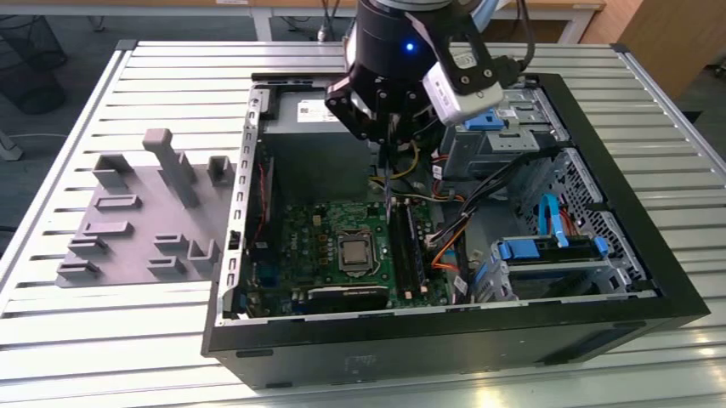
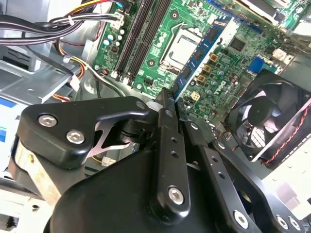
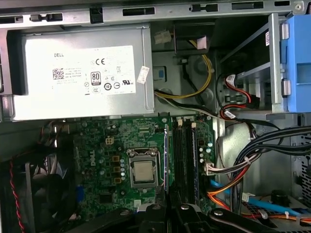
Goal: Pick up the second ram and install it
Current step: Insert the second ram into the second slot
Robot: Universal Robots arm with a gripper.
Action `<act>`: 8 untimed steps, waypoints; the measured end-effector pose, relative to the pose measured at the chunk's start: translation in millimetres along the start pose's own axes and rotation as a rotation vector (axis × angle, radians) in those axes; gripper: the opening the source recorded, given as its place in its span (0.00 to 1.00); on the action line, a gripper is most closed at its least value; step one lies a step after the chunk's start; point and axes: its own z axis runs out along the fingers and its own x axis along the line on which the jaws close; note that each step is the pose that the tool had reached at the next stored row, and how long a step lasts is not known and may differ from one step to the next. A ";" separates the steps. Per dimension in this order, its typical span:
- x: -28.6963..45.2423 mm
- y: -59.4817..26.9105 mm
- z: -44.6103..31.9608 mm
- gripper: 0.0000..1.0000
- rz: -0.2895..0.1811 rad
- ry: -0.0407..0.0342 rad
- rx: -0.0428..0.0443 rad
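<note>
My gripper hangs inside the open computer case, shut on the second ram, a thin stick that points down from the fingers toward the green motherboard. In the second wrist view the ram is a blue strip with black chips running out from the closed fingertips. In the first wrist view it appears edge-on, just beside the long black memory slots, between them and the silver processor. I cannot tell whether its lower edge touches the board.
A grey power supply fills the case's far end. Bundled cables and blue drive cages crowd the exterior view's right of the slots. A black fan sits by the board. A grey tray with upright posts lies outside the case.
</note>
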 end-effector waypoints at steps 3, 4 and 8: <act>-0.2 0.1 2.3 0.14 0.000 0.0000 0.0001; -0.2 0.1 3.1 0.14 0.000 0.0001 0.0001; -0.4 0.2 6.2 0.14 0.000 0.0000 0.0000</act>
